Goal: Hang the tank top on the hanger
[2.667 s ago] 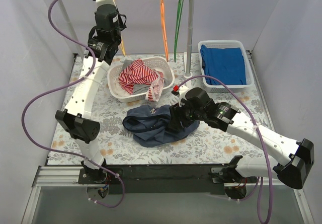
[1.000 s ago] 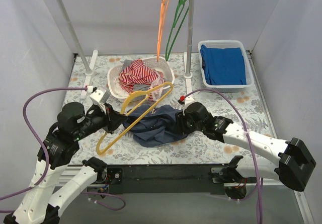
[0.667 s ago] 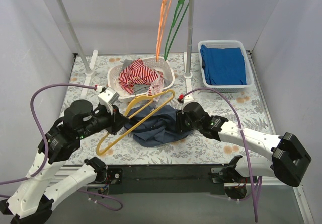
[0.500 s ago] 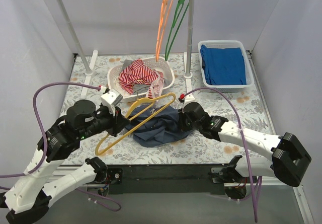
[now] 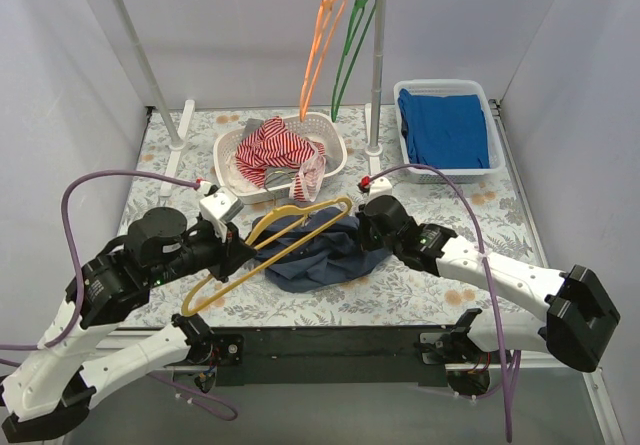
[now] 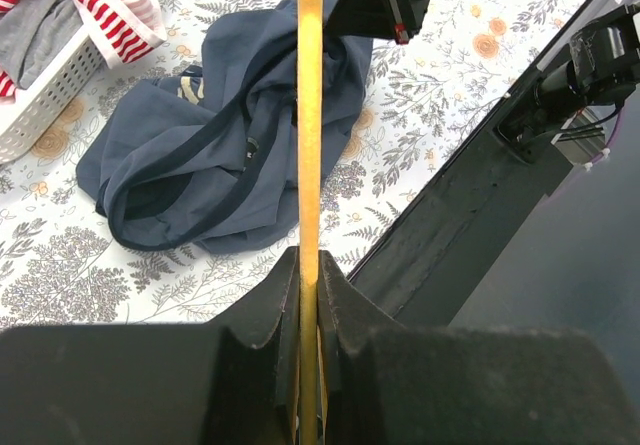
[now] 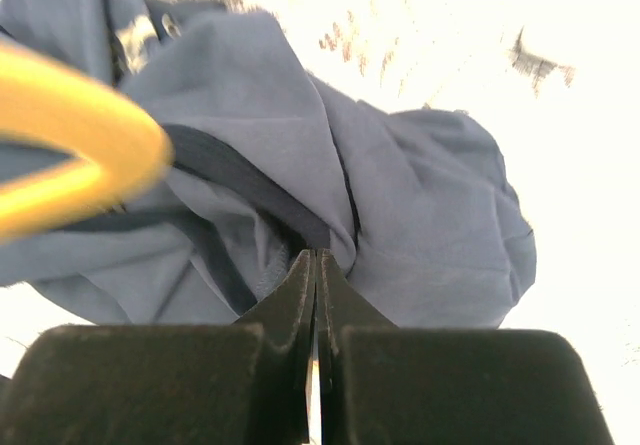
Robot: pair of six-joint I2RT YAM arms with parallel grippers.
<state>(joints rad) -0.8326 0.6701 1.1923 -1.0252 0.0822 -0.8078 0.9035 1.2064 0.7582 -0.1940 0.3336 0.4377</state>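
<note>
The dark navy tank top [image 5: 318,250] lies crumpled on the floral table, seen also in the left wrist view as a tank top [image 6: 215,155] with darker trim. My left gripper [image 5: 236,254] is shut on the yellow hanger [image 5: 290,242], which slants over the garment's left part; its bar [image 6: 310,105] runs straight out from the left gripper [image 6: 309,265]. My right gripper [image 5: 369,229] sits at the garment's right edge. In the right wrist view the right gripper [image 7: 316,257] is shut, pinching a fold of the tank top [image 7: 420,205] by the dark trim. The hanger [image 7: 80,140] shows blurred at left.
A white basket [image 5: 335,145] with a red-and-white striped garment stands behind the tank top. Another basket [image 5: 407,93] with blue cloth is at the back right. An orange hanger [image 5: 318,50] and a green hanger [image 5: 350,50] hang from the rack by its right post [image 5: 377,65].
My right gripper has closed on the tank top's right edge. The left arm has shifted the yellow hanger slightly lower and nearer. The orange hanger on the rack has swung.
</note>
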